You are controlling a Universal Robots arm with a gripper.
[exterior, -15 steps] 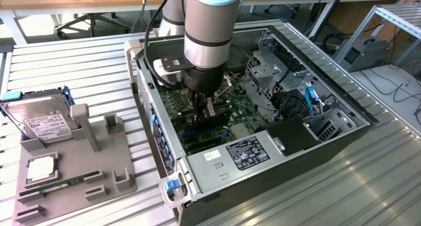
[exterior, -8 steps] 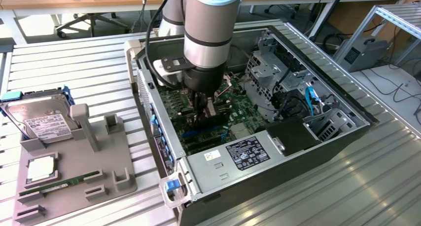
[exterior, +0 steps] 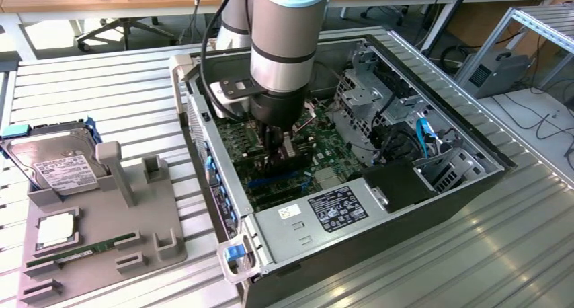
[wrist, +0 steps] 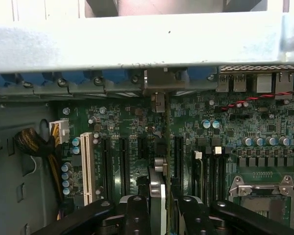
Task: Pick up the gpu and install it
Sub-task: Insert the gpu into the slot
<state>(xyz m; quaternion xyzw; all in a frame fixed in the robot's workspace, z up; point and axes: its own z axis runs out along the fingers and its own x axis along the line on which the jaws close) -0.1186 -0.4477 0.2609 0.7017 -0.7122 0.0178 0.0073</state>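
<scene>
The arm reaches down into the open computer case (exterior: 448, 120), and my gripper (exterior: 279, 145) hangs low over the green motherboard (exterior: 332, 153). It is shut on the gpu (exterior: 287, 152), a slim dark card held on edge. In the wrist view the gpu (wrist: 157, 183) shows edge-on between the two black fingers (wrist: 137, 215), with my gripper (wrist: 159, 205) closed around it. The card stands above the dark expansion slots (wrist: 122, 166) and points toward the rear wall's slot openings (wrist: 159, 81). Whether its edge touches a slot is hidden.
A grey fixture (exterior: 157, 244) at the exterior view's left holds a silver hard drive (exterior: 54, 163) and a green RAM stick (exterior: 80, 251). Inside the case are the power supply (exterior: 332, 210), drive cage (exterior: 372, 96), blue cables (exterior: 423, 134), a white slot (wrist: 86, 166) and the CPU socket (wrist: 262, 191).
</scene>
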